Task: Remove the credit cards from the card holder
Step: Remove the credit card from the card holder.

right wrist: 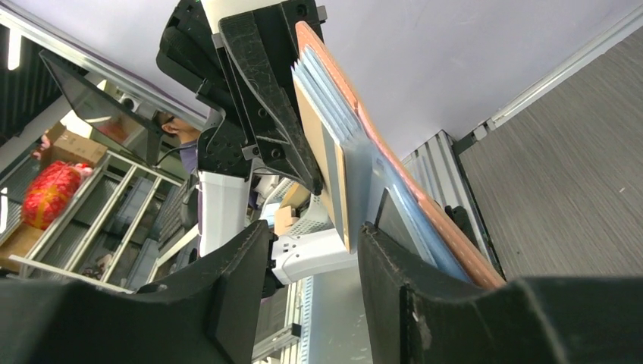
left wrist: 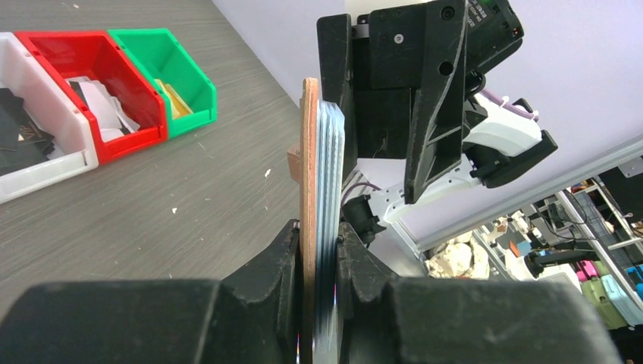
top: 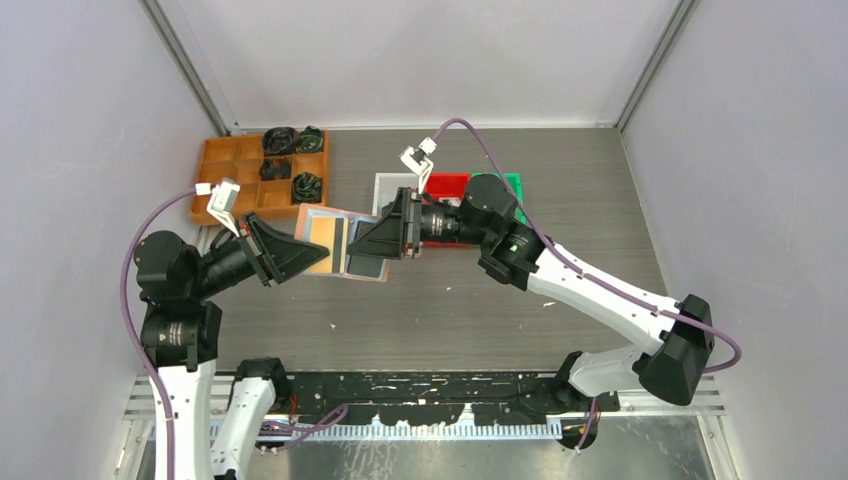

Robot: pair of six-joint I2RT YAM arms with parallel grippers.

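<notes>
Left gripper (left wrist: 317,236) clenched on card holder (left wrist: 308,152), mid-air.
Right gripper (right wrist: 315,246) spread around a card (right wrist: 327,163); grey woodgrain bench (top: 450,310), pale walls (top: 60,120).

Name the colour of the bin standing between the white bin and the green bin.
The bin is red, clearest in the left wrist view.

On my feed I count two arms, the left arm (top: 190,285) and the right arm (top: 590,290). There is one card holder (top: 335,238) and three bins: one white bin (left wrist: 38,178), one red bin (left wrist: 129,144), one green bin (left wrist: 193,117). One wooden tray (top: 225,160) carries four dark bundles (top: 280,140). The cards (left wrist: 330,189) show only some of their faces, so I cannot tell their number.
</notes>
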